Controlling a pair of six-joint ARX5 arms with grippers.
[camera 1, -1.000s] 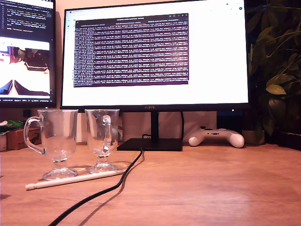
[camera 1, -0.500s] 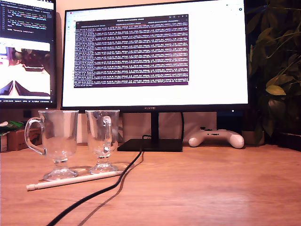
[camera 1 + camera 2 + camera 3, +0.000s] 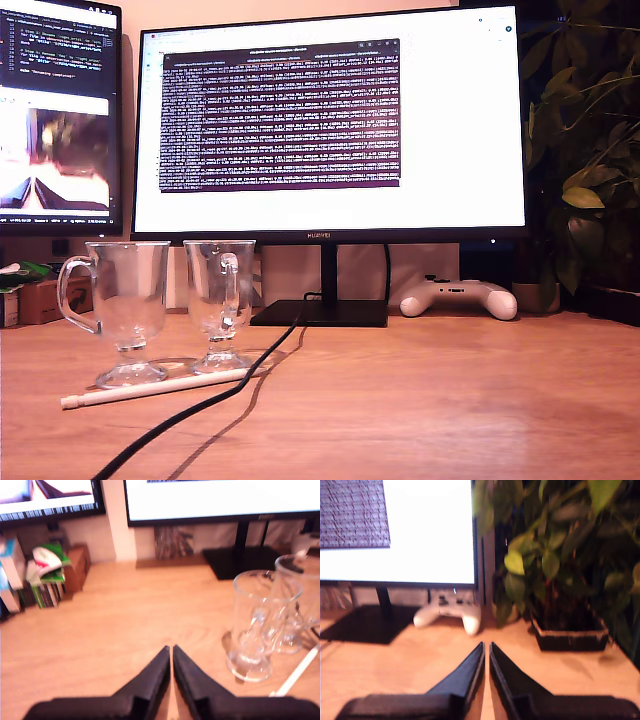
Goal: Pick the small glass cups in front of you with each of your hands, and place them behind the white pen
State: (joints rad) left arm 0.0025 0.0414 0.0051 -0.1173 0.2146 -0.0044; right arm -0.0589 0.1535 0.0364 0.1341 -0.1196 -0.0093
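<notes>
Comparing with a second ago, you see both glass cups (image 3: pixel 115 312) (image 3: pixel 219 305) standing just behind the white pen (image 3: pixel 155 388), unmoved, at eight o'clock in the exterior view; only the camera shifted. My first gripper (image 3: pixel 171 652) and my second gripper (image 3: pixel 486 647) are pinched together, empty, so placement looks finished.

One legible mark was found: "HUAWEI" on the lower bezel of the monitor (image 3: pixel 330 120). Text on both screens was too small to read.
</notes>
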